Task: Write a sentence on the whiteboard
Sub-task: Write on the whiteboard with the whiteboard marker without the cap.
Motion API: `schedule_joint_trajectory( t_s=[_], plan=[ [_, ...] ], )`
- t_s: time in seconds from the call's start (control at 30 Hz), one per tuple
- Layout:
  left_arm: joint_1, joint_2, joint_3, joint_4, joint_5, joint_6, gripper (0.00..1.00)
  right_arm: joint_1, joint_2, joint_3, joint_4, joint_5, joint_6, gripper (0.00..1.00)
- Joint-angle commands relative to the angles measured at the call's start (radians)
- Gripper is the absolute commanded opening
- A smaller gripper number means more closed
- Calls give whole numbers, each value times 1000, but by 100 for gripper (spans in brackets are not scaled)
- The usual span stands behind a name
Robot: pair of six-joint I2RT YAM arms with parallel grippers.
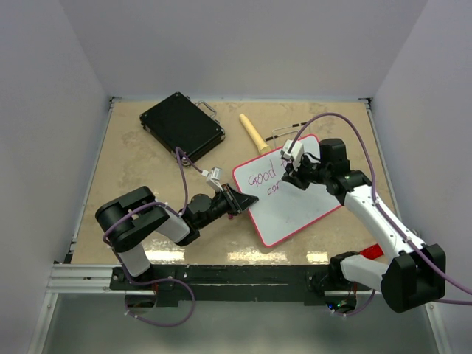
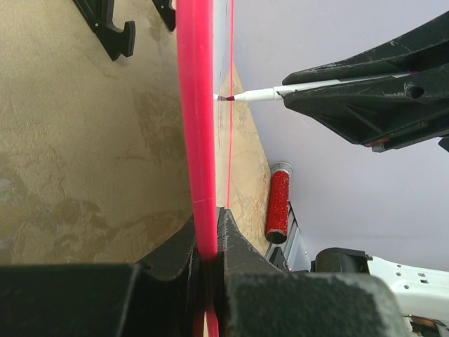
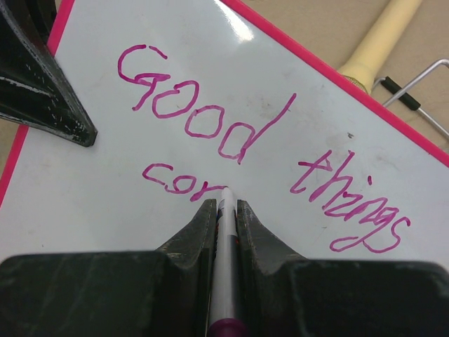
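Your left gripper (image 1: 245, 200) is clamped tight on the left rim of the whiteboard (image 1: 295, 210), which is held up off the table (image 1: 133, 169). Over the whiteboard's far end, your right gripper (image 1: 293, 173) pinches a marker (image 3: 224, 242), its tip touching the whiteboard where the sentence (image 3: 238, 137) so far reads "Good things cor".

- One whiteboard (image 1: 295, 214).
- On the whiteboard, two whole words (image 3: 238, 140) and a third begun, in two lines.
- One marker (image 3: 226, 267), tip on the whiteboard.
- One black case (image 1: 181, 125), beyond the whiteboard.
- One cream stick (image 1: 253, 133) and one wire loop (image 3: 403, 95), by the whiteboard's far edge.
- One red tube (image 2: 279, 203), near the whiteboard.
- Two arms: left arm (image 1: 140, 221), right arm (image 1: 376, 214).
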Motion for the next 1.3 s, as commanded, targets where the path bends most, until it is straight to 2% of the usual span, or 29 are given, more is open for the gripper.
schedule_joint_trajectory(
  t_s=[0.0,0.47,0.97,1.07,1.27],
  plan=[
    [0,-3,-3,298,26,75,0,3,-20,17,22,46,2,0],
    [0,1,-7,302,26,77,0,5,6,40,-163,-63,-183,0],
    [0,3,-7,305,28,75,0,3,2,45,61,70,17,0],
    [2,3,-9,308,28,74,0,2,5,40,61,98,19,0],
    [5,-3,-13,308,28,74,0,2,3,39,-23,52,-47,0]
  ],
)
